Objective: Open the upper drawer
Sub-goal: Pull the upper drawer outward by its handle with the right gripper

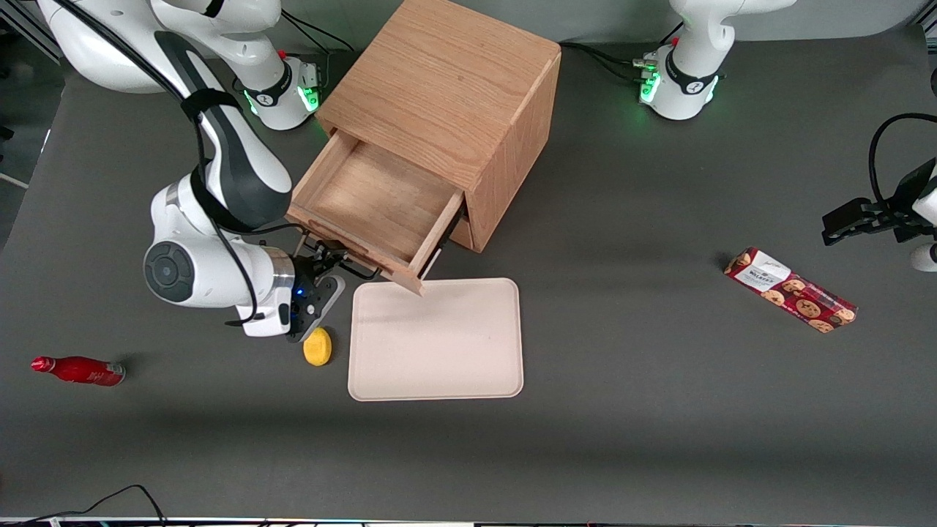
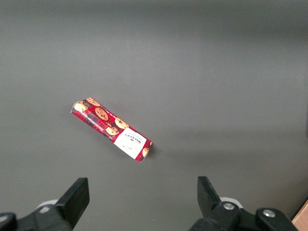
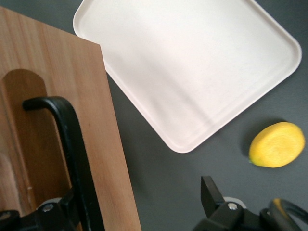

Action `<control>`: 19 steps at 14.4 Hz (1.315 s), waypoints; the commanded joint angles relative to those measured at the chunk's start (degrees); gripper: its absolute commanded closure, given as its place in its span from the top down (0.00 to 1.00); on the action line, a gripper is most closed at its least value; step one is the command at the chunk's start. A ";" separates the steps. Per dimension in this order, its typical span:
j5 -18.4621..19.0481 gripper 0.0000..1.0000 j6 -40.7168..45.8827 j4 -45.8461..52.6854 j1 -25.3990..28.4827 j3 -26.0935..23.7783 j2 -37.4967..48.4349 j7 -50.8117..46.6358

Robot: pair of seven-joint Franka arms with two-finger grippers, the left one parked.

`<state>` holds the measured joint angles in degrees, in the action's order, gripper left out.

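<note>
The upper drawer (image 1: 373,197) of the oak cabinet (image 1: 446,80) stands pulled far out, and its plain wood tray is bare. Its thin black bar handle (image 1: 356,268) is on the front that faces the camera. My right gripper (image 1: 322,267) is at the end of that front nearest the working arm, low beside the handle. In the right wrist view the drawer front (image 3: 62,72) and the handle (image 3: 72,139) are close up. The gripper (image 3: 139,207) is open. One finger (image 3: 65,211) is against the handle, and the other (image 3: 211,192) is well apart over the table.
A cream tray (image 1: 439,344) lies on the table just in front of the open drawer, also in the right wrist view (image 3: 192,62). A yellow fruit (image 1: 318,346) (image 3: 277,144) lies beside it under my wrist. A red bottle (image 1: 77,369) lies toward the working arm's end. A cookie pack (image 1: 790,289) (image 2: 111,130) lies toward the parked arm's end.
</note>
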<state>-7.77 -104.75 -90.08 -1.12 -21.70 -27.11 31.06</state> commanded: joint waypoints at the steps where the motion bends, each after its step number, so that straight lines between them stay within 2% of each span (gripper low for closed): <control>1: 0.74 1.00 3.40 5.95 0.15 1.22 -3.38 2.86; 9: 0.56 1.00 8.33 15.36 0.24 5.44 -7.86 7.95; 15: 0.21 1.00 18.60 22.91 0.86 5.27 -5.77 6.74; 19: 0.83 1.00 24.58 22.94 0.94 4.92 7.12 -10.88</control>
<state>-7.75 -83.01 -65.34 -0.56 -16.95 -28.67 29.13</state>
